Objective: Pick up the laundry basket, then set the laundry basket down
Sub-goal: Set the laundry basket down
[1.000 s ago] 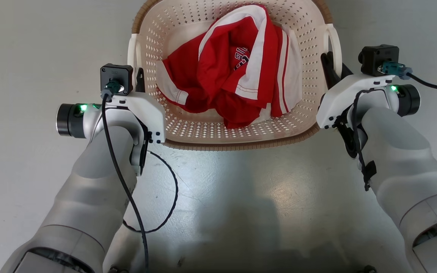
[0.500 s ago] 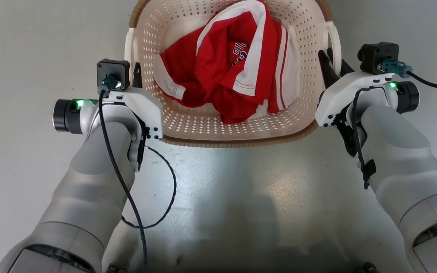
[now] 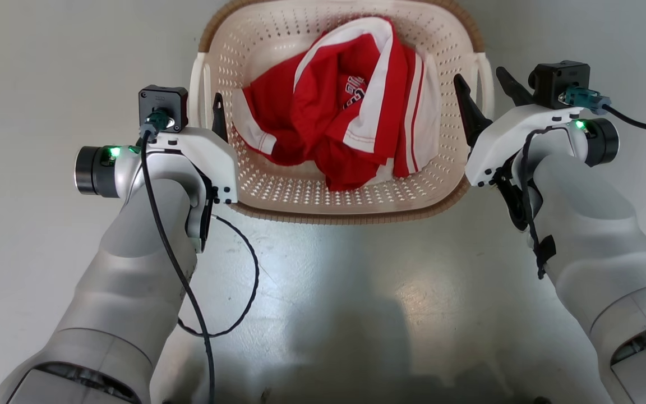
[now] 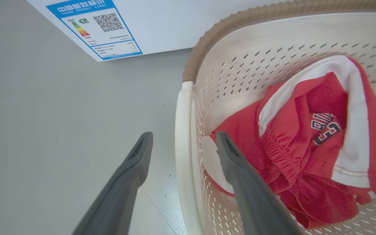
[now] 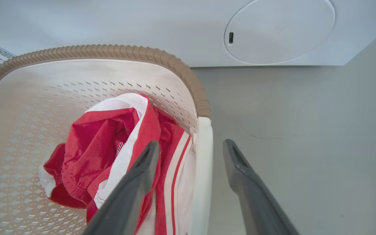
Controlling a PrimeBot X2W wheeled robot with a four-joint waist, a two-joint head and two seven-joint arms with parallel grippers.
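The basket [image 3: 345, 216] appears to rest on the floor [image 3: 356, 292], close in front of the washer [image 5: 142, 26], with a red shirt [image 3: 323, 118] heaped inside. Both grippers are open and hold nothing. The left gripper [image 4: 184, 137] straddles the left handle [image 4: 182, 111], one finger inside the basket and one outside, with a gap on each side. The right gripper [image 5: 191, 144] stands the same way about the right handle [image 5: 204, 156]. I cannot tell whether a grasp or a release is in hand. For a grasp, close both grippers together on the handles, clear of the shirt, then lift level. For a release, draw both straight back so no tip hooks a handle.
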